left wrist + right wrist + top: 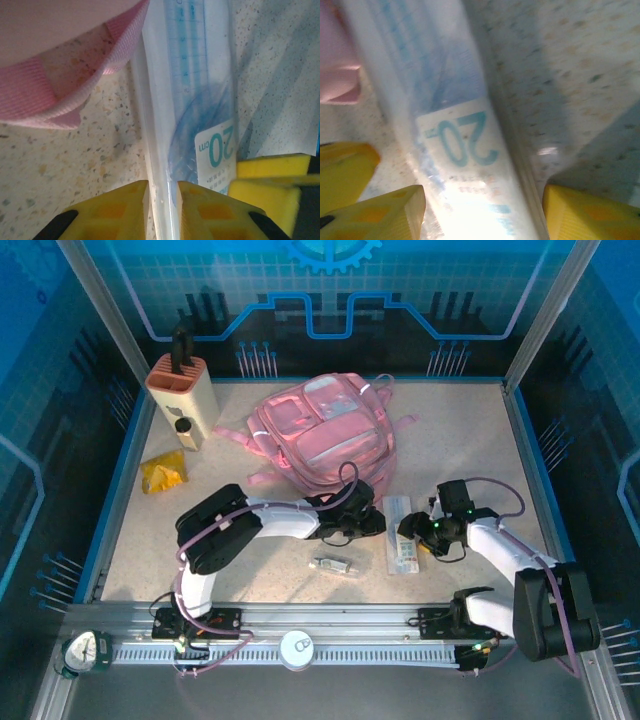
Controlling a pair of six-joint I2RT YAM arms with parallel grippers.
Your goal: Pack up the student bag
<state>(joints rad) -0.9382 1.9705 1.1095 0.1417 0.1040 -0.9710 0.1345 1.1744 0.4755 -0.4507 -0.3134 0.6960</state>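
Note:
The student bag (320, 430), a big pink backpack, lies at the back middle of the table. One of its straps (30, 95) reaches toward a clear packet holding a blue ruler set (401, 543), which lies flat just in front of the bag. My left gripper (378, 523) is at the packet's (200, 100) long left edge, its jaws (162, 187) still part open. My right gripper (408, 532) straddles the packet (460, 140) across its width, with a finger against each side (482, 200). One of its yellow fingers (270, 182) appears in the left wrist view.
A small clear item (333, 564) lies on the table in front of the left gripper. A yellow packet (163, 472) and a beige holder with a black top (182, 398) sit at the back left. Blue walls enclose the table.

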